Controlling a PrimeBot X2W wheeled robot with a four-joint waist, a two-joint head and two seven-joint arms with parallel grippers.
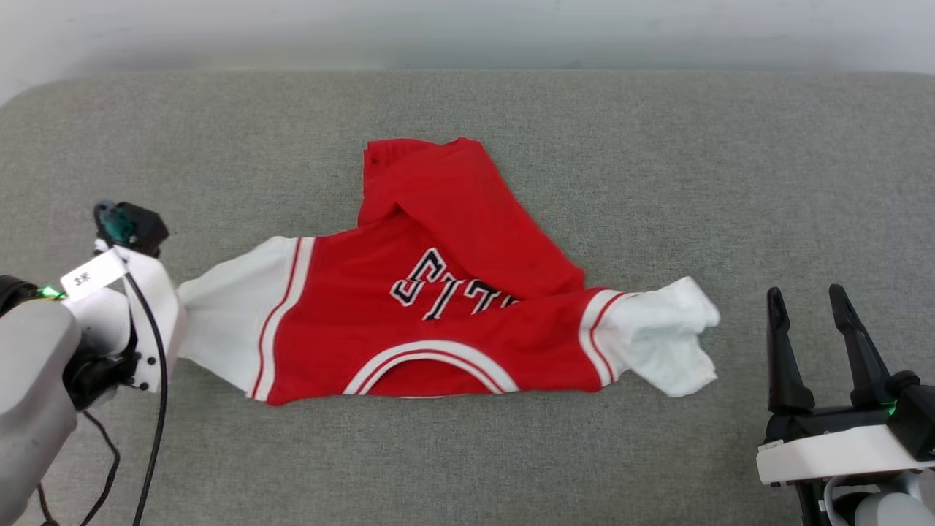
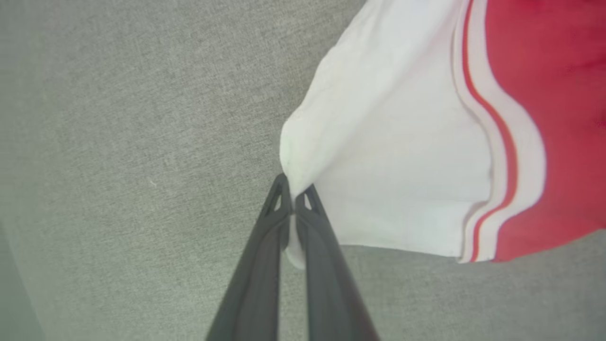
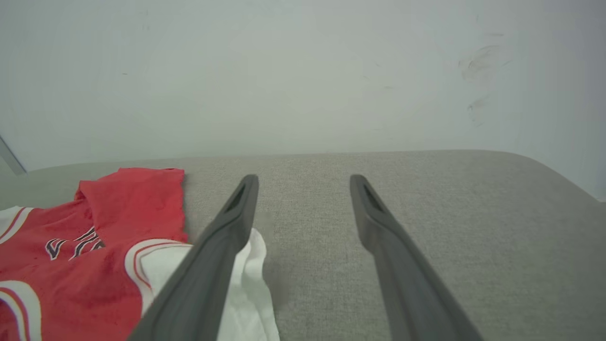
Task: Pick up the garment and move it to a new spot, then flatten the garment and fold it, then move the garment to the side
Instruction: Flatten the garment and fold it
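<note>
A folded flap [image 1: 467, 212] is hiding half the print [image 1: 438, 288] on the jersey [image 1: 329, 329], left gripper [image 2: 293, 189] pinching its sleeve [image 2: 393, 166], right gripper [image 1: 807, 307] gaping.

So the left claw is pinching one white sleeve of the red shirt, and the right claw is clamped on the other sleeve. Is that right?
Not quite. The left gripper does pinch one white sleeve of the garment, but the right gripper is open and empty. The right wrist view shows its fingers spread, with the other sleeve lying beside them.
</note>
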